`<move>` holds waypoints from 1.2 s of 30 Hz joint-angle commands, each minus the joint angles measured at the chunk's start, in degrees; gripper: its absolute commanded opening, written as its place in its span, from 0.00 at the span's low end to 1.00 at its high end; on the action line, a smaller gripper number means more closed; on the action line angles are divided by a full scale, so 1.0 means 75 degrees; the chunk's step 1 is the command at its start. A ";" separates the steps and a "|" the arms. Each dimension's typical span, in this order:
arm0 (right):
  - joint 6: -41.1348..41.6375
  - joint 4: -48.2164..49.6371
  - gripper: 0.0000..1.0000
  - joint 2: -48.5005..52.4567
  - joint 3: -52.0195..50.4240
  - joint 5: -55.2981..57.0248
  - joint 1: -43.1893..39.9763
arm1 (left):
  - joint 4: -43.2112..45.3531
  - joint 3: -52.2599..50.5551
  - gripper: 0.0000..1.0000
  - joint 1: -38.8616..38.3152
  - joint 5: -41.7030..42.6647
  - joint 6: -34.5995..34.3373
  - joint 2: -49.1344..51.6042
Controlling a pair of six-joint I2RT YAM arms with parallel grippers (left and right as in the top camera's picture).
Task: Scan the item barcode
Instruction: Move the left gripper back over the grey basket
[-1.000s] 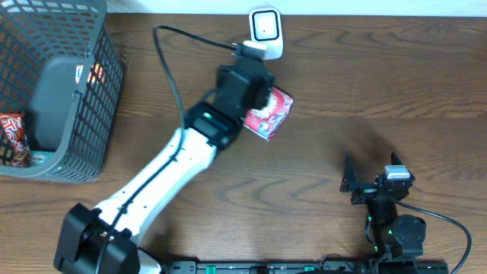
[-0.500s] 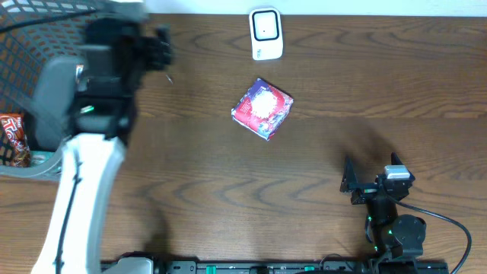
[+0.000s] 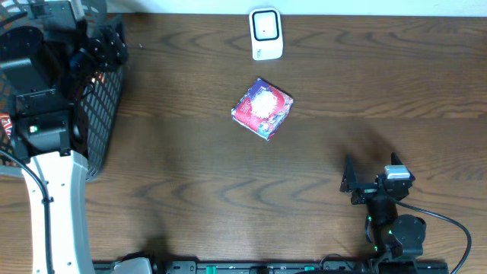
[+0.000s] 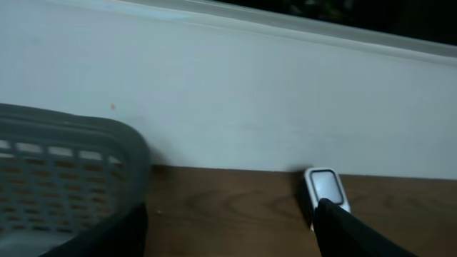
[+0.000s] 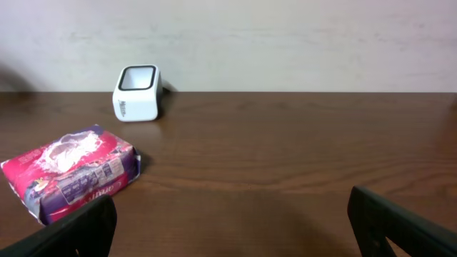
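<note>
Leave right gripper (image 3: 370,169) parked wide and empty, let the packet (image 3: 262,109) lie mid-table just short of scanner (image 3: 266,33), then hold left gripper (image 4: 232,221), spread and empty, up by basket's right rim, clear of its mesh.

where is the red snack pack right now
In the overhead view the red pack lies on the table, just robot-side of the white scanner, well right of the grey basket.

Red-and-purple packet (image 5: 71,171) lies flat on the counter (image 5: 285,143) at left, white scanner (image 5: 137,93) stands behind it by the wall (image 5: 285,43), end effector (image 5: 232,228) spread wide, empty.
</note>
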 commanded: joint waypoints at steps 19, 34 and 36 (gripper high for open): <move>0.0108 -0.0015 0.99 -0.0041 -0.0026 0.0064 -0.0003 | -0.0694 0.0067 0.82 -0.0114 0.0399 -0.0428 0.0038; 0.0108 -0.0012 0.99 -0.0041 -0.0026 0.0064 -0.0003 | -0.0568 0.0067 0.95 -0.0519 0.0076 -0.1183 0.0052; 0.0111 -0.0015 0.99 -0.0041 -0.0026 0.0064 -0.0003 | -0.0437 0.0067 0.95 -0.0519 0.0076 -0.1183 0.0050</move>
